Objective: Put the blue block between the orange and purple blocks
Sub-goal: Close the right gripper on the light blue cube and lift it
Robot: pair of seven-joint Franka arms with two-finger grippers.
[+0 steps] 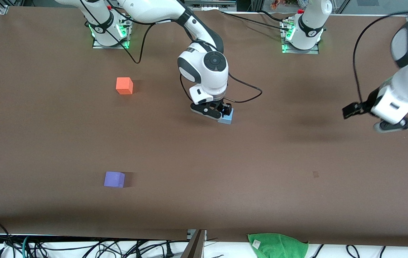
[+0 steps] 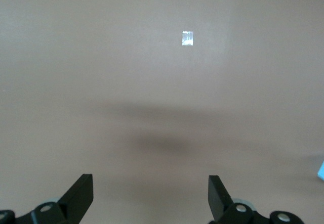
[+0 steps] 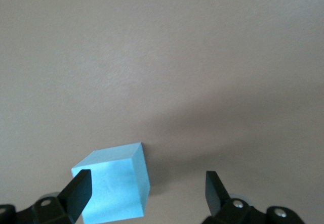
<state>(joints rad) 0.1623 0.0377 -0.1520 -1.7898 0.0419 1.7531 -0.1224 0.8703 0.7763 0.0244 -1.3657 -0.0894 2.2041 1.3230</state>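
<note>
Near mid-surface, toward the robots' bases: small matte sky-blue cube [image 1: 226, 116], resting on brown surface [image 1: 297, 172]. Right gripper [image 1: 214, 111] low over it, fingers [image 3: 77, 192] spread wide, cube off-centre against one finger, not yet gripped. Step in hand: grasp approach. Next: centre, close, carry between orange-red cube [image 1: 124, 86] and violet-purple cube [image 1: 114, 179]. Left gripper [image 1: 383, 118] moving aloft, fingers apart.

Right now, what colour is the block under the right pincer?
Light sky blue: the blue block, clearest in the right wrist view.
</note>
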